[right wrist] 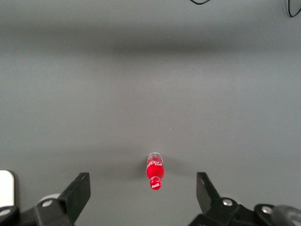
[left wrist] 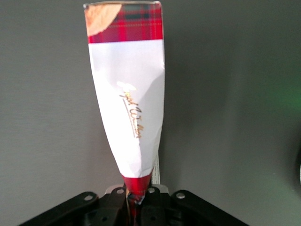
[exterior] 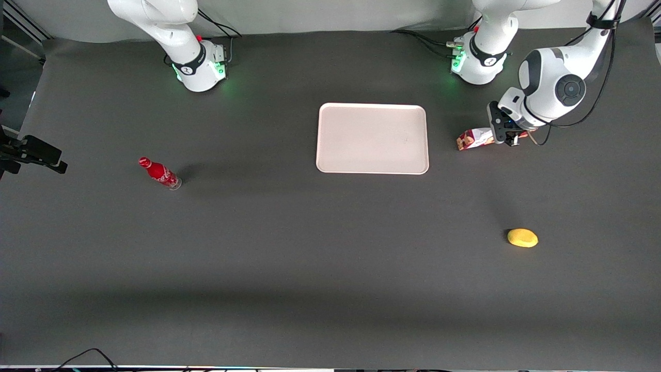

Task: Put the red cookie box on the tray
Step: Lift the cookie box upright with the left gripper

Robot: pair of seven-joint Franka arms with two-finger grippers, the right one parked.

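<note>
Yellow fruit (exterior: 522,237): lower half of the front view, toward the working arm's end of the table, well apart from everything else. Not part of the task.

Red bottle (exterior: 160,173): mid-height in the frame, toward the parked arm's end, upright. Not to be mistaken for the target.

Pinkish-white tray (exterior: 372,138): upper middle of the frame, long side running across the table, nothing on it. It is the destination.

Red box (exterior: 474,138): same height in the frame as the tray, just beside its short edge at the working arm's end and not touching it. It lies roughly end-on to the tray, with its white label patch showing. Whether it is off the table cannot be told.

Gripper (exterior: 508,138): at the box's end away from the tray. The wrist view shows the gripper (left wrist: 136,202) closed tight on the narrow red end of the box (left wrist: 129,103), the whole length jutting out from it.

Handling note, as judgement: an end grip on a long carton invites droop and swing. Lift enough for the free end to pass over the rim, carry slowly toward the tray's middle, lower until the box lies flat inside the rim, then release.
</note>
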